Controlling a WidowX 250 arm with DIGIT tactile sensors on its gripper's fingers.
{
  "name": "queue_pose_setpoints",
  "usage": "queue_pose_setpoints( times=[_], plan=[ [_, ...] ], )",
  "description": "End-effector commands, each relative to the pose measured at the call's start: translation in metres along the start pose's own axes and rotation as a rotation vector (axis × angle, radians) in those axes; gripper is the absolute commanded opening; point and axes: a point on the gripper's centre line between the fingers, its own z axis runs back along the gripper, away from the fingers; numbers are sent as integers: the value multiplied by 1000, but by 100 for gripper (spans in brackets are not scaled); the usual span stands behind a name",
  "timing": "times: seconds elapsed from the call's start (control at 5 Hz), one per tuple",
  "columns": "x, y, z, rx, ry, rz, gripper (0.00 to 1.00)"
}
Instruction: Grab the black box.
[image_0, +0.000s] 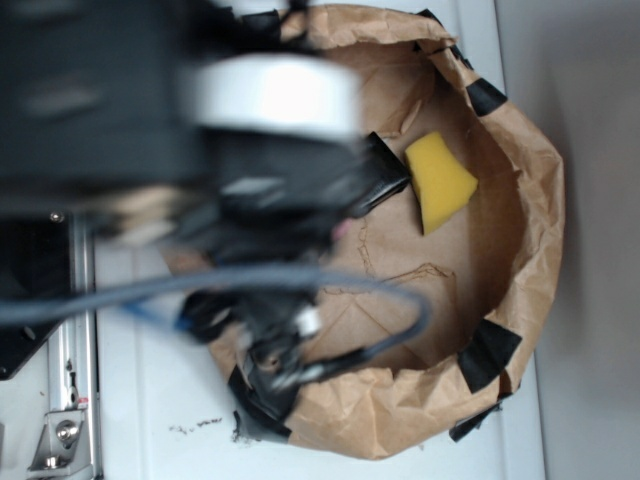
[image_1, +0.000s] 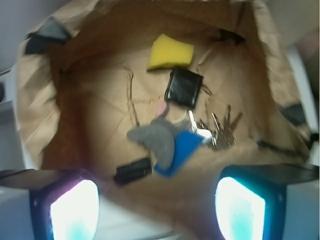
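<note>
Two glowing finger pads (image_1: 75, 210) of the end effector (image_1: 157, 212) fill the near edge of the wrist view, spread wide with nothing between them. Beyond them lies a crumpled brown paper bag (image_1: 80, 90) opened like a bowl. Just ahead sit a small dark bar (image_1: 132, 171), a grey and blue piece (image_1: 165, 142) and a bunch of keys (image_1: 217, 130). The black box (image_1: 184, 87) lies farther in, ahead and slightly right of centre, tilted a little, touching or nearly touching a yellow sponge wedge (image_1: 170, 52) at the far side. Reaching it likely means moving forward past the clutter and down.
</note>
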Motion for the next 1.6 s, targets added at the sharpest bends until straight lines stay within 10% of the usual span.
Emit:
queue_pose_setpoints(
  times=[0.0,0.8,1.4],
  plan=[
    [35,17,-29,-31,-116,-39,100],
    [35,17,-29,-31,-116,-39,100],
    [66,37,-110,-60,-122,76,100]
  ],
)
